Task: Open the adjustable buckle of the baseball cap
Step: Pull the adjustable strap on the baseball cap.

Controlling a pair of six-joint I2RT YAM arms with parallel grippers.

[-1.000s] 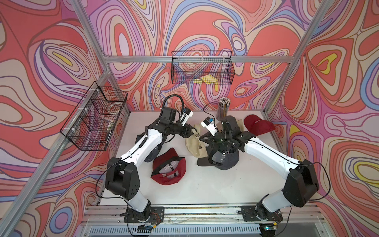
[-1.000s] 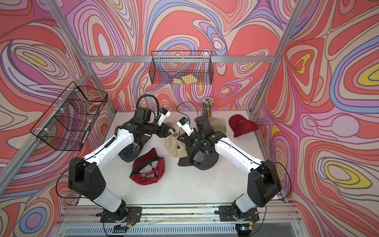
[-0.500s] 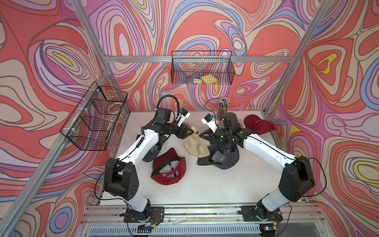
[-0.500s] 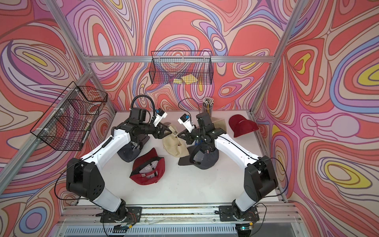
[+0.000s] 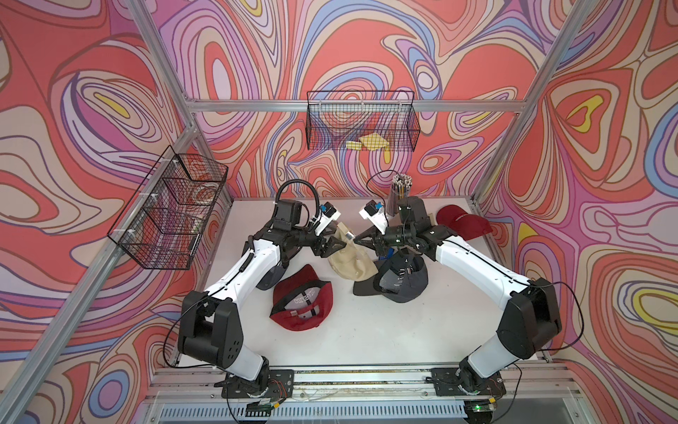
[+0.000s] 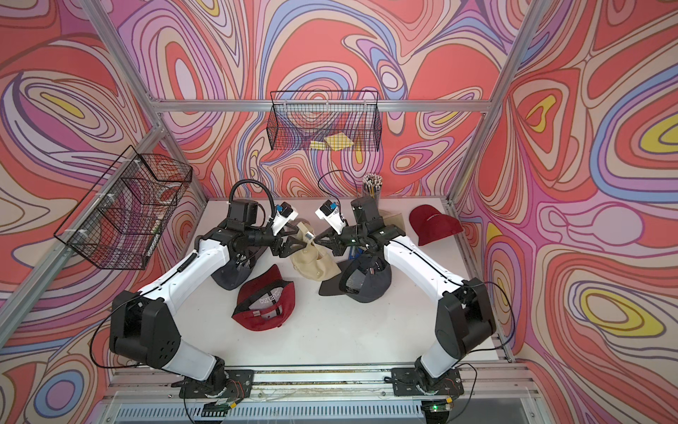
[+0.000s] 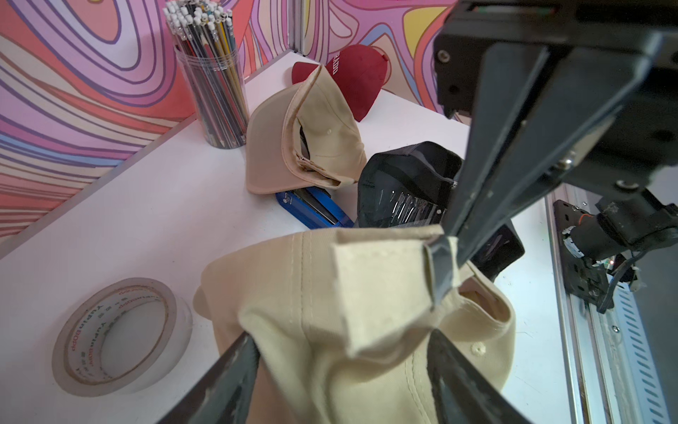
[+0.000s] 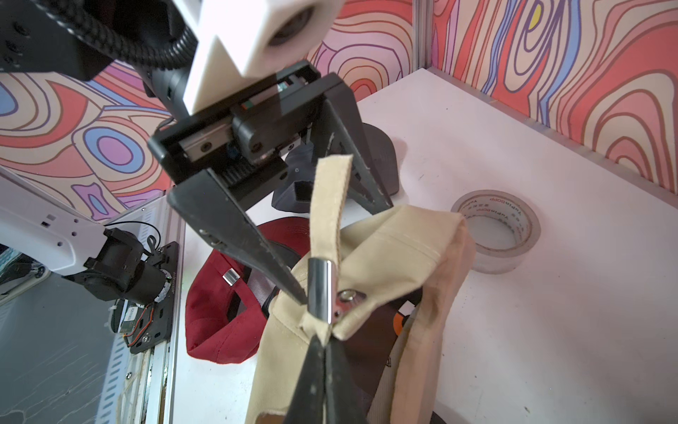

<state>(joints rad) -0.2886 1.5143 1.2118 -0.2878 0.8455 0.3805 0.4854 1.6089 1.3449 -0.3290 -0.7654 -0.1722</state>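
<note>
Top views, read from the left: basket point(image 5: 168, 213) on the wall, out of play; below it the left arm, lying over a grey cap point(image 5: 270, 277), with a red cap point(image 5: 302, 304) beside, upturned on the table point(image 5: 367, 337) — spares, presumably, parked clear of the work.

Then the left gripper point(image 5: 335, 244): spread wide, holding nothing. Plainest from the right wrist view, with one fingertip point(image 8: 286, 284) close against the buckle point(image 8: 321, 290) and its partner well off, the free tail of the strap point(image 8: 330, 198) upright between. Probably opened so as to take that tail, or to pry at the clasp; cannot tell which.

Mid-scene, the tan cap point(image 5: 352, 262), the one being worked: raised at the back between both arms, crown sagging toward the table, buckle side turned up into reach of the jaws. Strap threaded through the buckle, so judged not yet undone.

Right of it, the right gripper point(image 8: 323, 342): clamped tight on the strap just under the buckle, pinching a fold of cloth — an anchor, most likely, keeping the cap from swinging and giving the other side something to pull against. Risk of a slip here, and of a dropped cap.

Further right, under that arm, a dark cap point(image 5: 401, 282), on the table below the tan one. Behind, pencils point(image 5: 400, 187) in a cup by the back wall, apart from the work.
</note>
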